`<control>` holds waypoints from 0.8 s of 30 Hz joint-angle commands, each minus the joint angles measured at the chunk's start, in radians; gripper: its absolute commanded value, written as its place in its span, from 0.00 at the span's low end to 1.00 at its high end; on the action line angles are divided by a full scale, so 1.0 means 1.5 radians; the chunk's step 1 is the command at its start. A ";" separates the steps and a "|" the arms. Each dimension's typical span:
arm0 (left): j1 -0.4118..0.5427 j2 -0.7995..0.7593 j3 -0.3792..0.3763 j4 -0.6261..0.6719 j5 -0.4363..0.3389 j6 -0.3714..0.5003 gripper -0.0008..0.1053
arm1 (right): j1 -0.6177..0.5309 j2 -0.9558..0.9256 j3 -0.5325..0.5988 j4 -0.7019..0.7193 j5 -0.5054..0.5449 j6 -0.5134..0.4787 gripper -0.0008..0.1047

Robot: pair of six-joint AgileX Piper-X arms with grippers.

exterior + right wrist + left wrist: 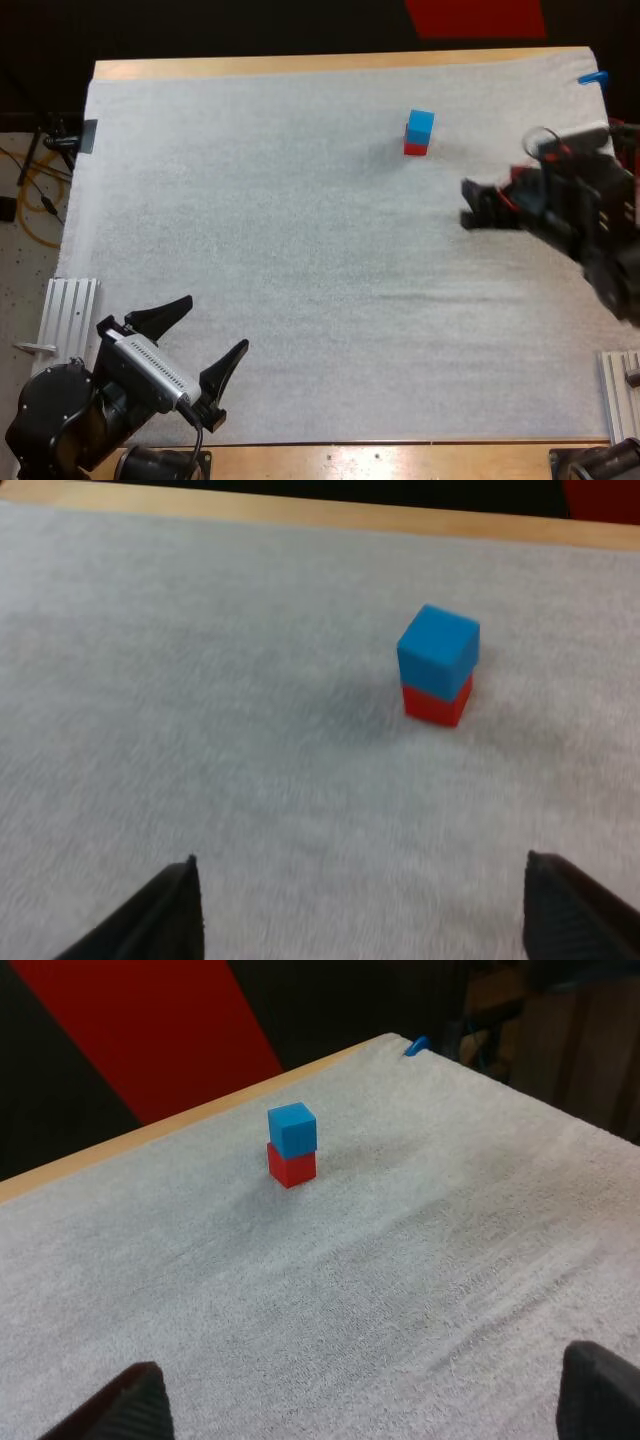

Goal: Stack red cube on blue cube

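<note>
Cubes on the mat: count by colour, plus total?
red cube: 1, resting on the mat
blue cube: 1, stacked on top of it
Total: 2

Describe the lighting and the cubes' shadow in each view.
High view: soft, even light, no glare; the blue cube atop the red cube casts a faint shadow on the white mat, to the stack's left. Right wrist view: a diffuse shadow beside the stack. Left wrist view: barely any shadow.
</note>
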 commanded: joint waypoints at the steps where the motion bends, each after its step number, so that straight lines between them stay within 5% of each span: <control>1: -0.004 0.001 -0.004 -0.008 0.004 -0.004 0.72 | 0.011 0.026 -0.020 -0.029 0.017 0.002 0.62; 9: -0.004 0.001 -0.004 -0.008 0.004 -0.004 0.72 | 0.067 0.190 -0.112 -0.072 0.121 0.016 0.62; 14: -0.004 0.001 -0.004 -0.008 0.004 -0.007 0.72 | 0.083 0.292 -0.186 -0.072 0.144 0.071 0.73; 24: -0.004 0.002 -0.004 -0.008 0.004 -0.024 0.72 | 0.082 0.449 -0.289 -0.072 0.211 0.181 0.74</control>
